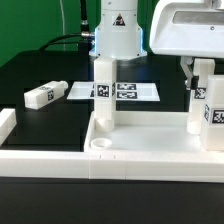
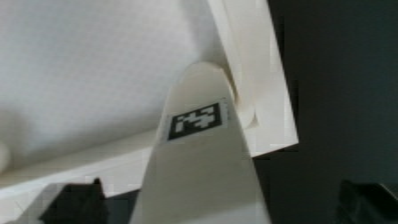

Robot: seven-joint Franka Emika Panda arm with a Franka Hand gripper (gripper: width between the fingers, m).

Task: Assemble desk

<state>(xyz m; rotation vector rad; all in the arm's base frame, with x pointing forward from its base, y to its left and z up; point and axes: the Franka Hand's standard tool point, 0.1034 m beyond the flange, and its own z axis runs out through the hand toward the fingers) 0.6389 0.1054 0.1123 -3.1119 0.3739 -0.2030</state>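
The white tray-like tabletop (image 1: 130, 140) lies in the foreground, with a round socket (image 1: 100, 147) showing at its near corner. One white tagged leg (image 1: 103, 92) stands upright in the tabletop toward the exterior view's left. A second upright leg (image 1: 208, 108) stands at the exterior view's right, directly under my gripper (image 1: 200, 72). In the wrist view this leg (image 2: 205, 150) rises between my dark fingers (image 2: 71, 203), with a gap on each side. My gripper (image 2: 217, 206) is open and grips nothing. A third leg (image 1: 42, 96) lies loose on the black table.
The marker board (image 1: 80, 90) lies flat behind the tabletop. A white border bar (image 1: 6, 126) runs along the exterior view's left edge. The robot's base (image 1: 118, 30) stands at the back, with cables beside it.
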